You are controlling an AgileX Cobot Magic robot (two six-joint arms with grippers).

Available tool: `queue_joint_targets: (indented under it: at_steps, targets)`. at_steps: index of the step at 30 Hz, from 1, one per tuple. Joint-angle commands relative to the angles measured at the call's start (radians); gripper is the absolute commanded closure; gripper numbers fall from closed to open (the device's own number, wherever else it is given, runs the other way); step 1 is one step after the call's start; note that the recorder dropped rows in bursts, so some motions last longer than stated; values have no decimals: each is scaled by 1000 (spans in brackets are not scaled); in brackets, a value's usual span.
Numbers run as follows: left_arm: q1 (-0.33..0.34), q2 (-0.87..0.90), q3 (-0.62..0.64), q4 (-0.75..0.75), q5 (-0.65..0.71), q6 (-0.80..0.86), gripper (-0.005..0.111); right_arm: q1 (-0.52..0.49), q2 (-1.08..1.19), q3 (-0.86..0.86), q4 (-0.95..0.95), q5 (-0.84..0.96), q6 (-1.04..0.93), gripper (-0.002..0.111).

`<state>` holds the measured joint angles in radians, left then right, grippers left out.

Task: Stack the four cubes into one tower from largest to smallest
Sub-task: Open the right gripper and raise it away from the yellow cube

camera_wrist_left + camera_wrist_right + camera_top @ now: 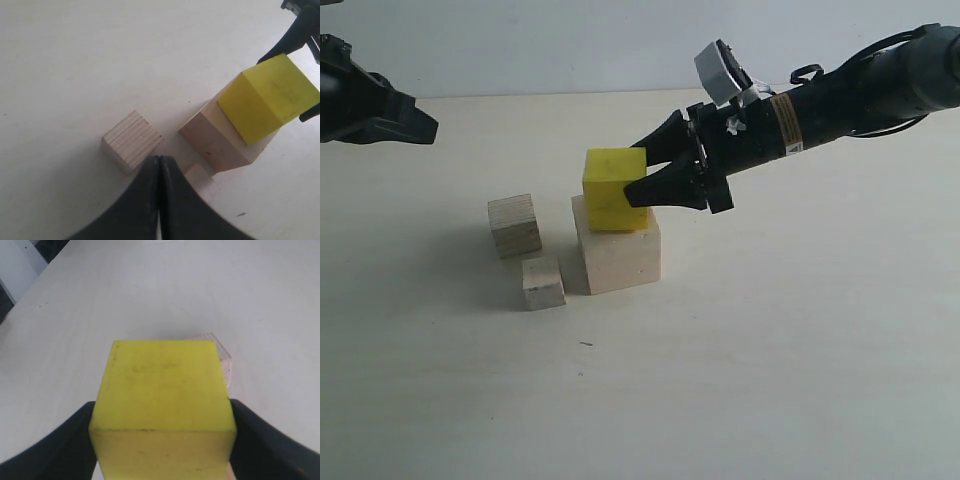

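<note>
My right gripper [640,172] is shut on the bright yellow cube [613,185], one finger on each side [162,412]. The yellow cube [267,97] is over the large pale wood cube [620,255]; whether the two touch I cannot tell. Left of them the layered plywood cube [514,225] stands on the table, with the smallest pale cube [543,282] in front of it. My left gripper [420,128] hangs shut and empty at the far left, above the table. Its closed tips [160,159] point between the plywood cube [132,141] and the smallest cube [199,175].
The cubes stand on a pale table [800,350]. A small dark speck [585,344] lies in front of the large cube. The right arm [840,100] reaches in from the upper right.
</note>
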<state>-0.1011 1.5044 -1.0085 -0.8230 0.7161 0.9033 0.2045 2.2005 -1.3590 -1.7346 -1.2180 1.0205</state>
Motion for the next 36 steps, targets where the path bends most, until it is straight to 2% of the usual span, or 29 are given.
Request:
queue_joint_targets:
  at_steps: [1, 5, 23, 27, 30, 33, 36]
  targets:
    - [1, -11, 4, -10, -6, 5, 107, 4, -1, 6, -10, -3, 22, 39]
    - [1, -11, 4, -10, -6, 5, 107, 4, -1, 6, -10, -3, 30, 33]
    - [1, -11, 4, -10, -4, 5, 107, -20, -82, -50, -2, -3, 68, 33]
    - [1, -11, 4, -25, 5, 5, 107, -45, -122, -56, 5, -3, 155, 36]
    - [1, -11, 4, -57, 20, 9, 107, -62, -175, -56, 7, -3, 260, 45]
    - [1, -11, 4, -79, 43, 9, 107, -64, -236, -56, -9, -3, 356, 66]
    - [1, -11, 4, -81, 61, 9, 107, -64, -290, -56, -10, -3, 403, 94]
